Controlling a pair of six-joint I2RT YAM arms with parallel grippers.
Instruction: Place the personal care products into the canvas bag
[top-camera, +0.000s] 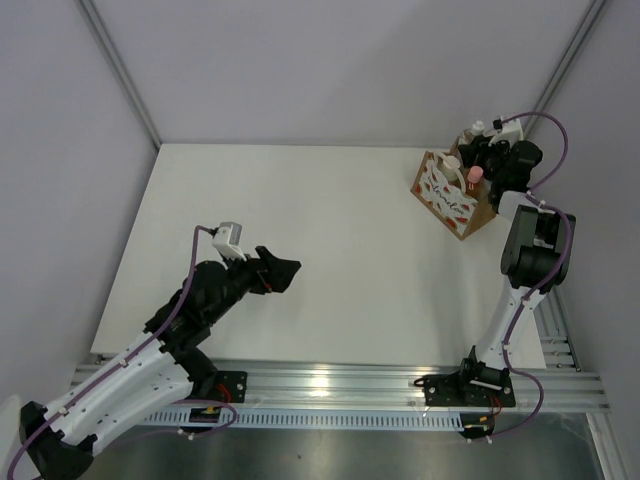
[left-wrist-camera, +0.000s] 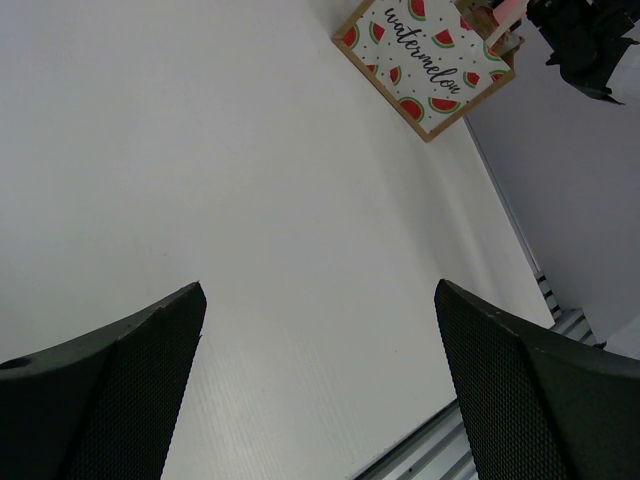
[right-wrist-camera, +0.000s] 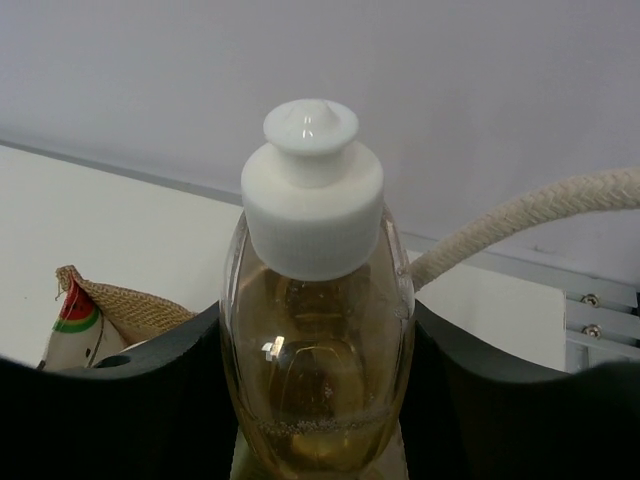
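My right gripper (right-wrist-camera: 318, 335) is opening around the squat amber flask (right-wrist-camera: 315, 350) with a white cap, which is upright, cap up, right at the canvas bag (top-camera: 447, 195). In the top view the right gripper (top-camera: 497, 158) hangs over the bag's far side. A tan corner of the bag (right-wrist-camera: 115, 305) and a white rope handle (right-wrist-camera: 520, 215) show beside the flask. The orange bottle with a pink cap (top-camera: 475, 174) stands inside the bag. My left gripper (top-camera: 284, 270) is open and empty over bare table; its view (left-wrist-camera: 320, 300) shows the bag's white panel (left-wrist-camera: 425, 60) far off. A pale bottle shows in the bag too.
The white table (top-camera: 300, 230) ends at an aluminium rail (top-camera: 340, 385) at the near edge. Grey walls close in behind and to both sides. The bag stands at the far right corner, close to the right wall.
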